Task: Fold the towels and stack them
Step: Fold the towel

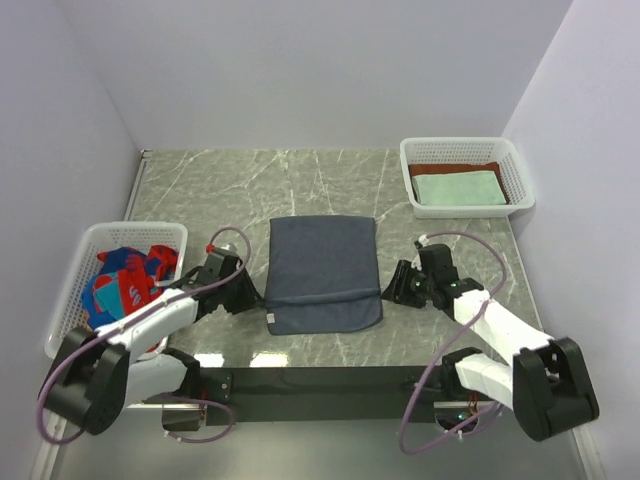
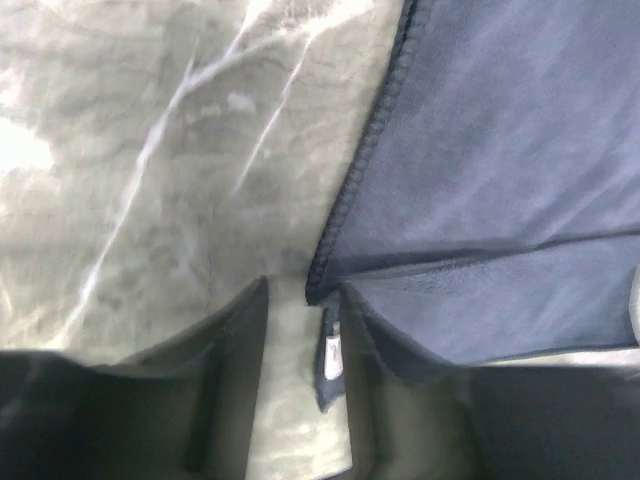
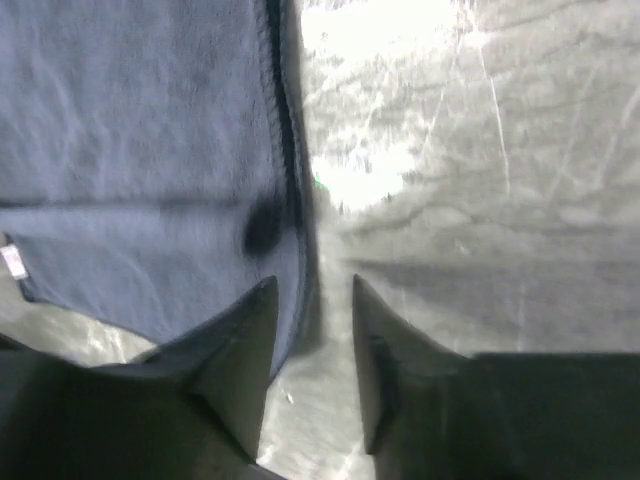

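Observation:
A dark slate-blue towel [image 1: 322, 272] lies flat at the table's middle, its near strip folded over on itself. My left gripper [image 1: 252, 296] is open at the towel's left edge. In the left wrist view [image 2: 305, 295] the fold's end and a small white label [image 2: 332, 355] lie between the fingers. My right gripper [image 1: 391, 287] is open at the towel's right edge. In the right wrist view [image 3: 312, 290] one finger [image 3: 245, 335] is over the towel's hem [image 3: 285, 150] and the other is over bare table.
A white mesh basket [image 1: 70, 290] at the left holds red and blue patterned towels [image 1: 125, 280]. A white mesh basket [image 1: 520, 175] at the back right holds a folded mint-green towel [image 1: 458, 188] on a rust-brown one [image 1: 497, 168]. The table is grey marble [image 1: 230, 190].

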Available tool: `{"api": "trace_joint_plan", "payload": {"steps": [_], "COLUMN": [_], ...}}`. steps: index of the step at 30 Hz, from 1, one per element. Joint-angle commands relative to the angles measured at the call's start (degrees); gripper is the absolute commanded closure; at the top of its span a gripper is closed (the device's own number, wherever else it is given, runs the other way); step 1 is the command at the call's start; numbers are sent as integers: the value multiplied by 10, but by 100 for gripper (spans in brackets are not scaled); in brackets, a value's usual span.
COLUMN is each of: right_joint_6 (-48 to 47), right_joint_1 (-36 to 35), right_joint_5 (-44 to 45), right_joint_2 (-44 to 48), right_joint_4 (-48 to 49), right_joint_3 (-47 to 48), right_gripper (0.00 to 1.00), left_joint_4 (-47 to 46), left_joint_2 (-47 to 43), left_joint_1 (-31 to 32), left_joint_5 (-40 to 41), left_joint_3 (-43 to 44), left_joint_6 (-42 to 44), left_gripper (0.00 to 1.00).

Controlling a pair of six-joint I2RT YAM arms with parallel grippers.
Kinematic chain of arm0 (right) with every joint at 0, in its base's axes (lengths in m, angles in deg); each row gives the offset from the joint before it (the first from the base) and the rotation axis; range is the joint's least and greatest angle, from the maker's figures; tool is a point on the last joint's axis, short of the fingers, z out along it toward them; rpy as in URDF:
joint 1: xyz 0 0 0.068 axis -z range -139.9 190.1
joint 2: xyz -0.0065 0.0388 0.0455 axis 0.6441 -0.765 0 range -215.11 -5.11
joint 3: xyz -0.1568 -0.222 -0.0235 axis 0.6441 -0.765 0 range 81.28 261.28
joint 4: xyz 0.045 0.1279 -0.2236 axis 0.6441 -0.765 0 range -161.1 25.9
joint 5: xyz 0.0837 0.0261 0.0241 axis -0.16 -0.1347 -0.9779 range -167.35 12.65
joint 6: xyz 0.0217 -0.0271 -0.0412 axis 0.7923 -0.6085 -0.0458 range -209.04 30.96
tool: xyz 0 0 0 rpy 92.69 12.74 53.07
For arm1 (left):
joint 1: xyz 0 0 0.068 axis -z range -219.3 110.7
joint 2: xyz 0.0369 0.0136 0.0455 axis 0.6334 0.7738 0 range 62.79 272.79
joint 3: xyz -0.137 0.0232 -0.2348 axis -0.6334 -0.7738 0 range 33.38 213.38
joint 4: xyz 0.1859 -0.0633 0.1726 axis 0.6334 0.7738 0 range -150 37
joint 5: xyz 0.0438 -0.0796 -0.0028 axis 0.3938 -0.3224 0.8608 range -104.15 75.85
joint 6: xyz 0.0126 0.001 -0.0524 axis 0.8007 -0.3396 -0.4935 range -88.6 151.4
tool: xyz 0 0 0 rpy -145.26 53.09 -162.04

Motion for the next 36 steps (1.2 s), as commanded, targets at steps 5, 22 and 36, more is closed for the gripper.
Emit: {"api": "trace_joint_plan", "payload": {"steps": [5,22,36], "right_joint_6": [-75,-255,-289], "right_joint_1": [-50,-276,-329], "right_joint_5": [36,51,21], "right_joint_2": [98,-255,-314], "right_joint_4": [-94,-85,-134], "right_joint_3": [81,329,334], "right_gripper": [35,33,36], "left_joint_4": [109,112,105], "left_joint_2": [-149,-157,-139], "left_joint_1": [6,6,6], "left_joint_5": [47,87,87], "left_joint_3": [55,115,113], "left_joint_6": [20,129,137], "left_gripper": [29,23,24]}}
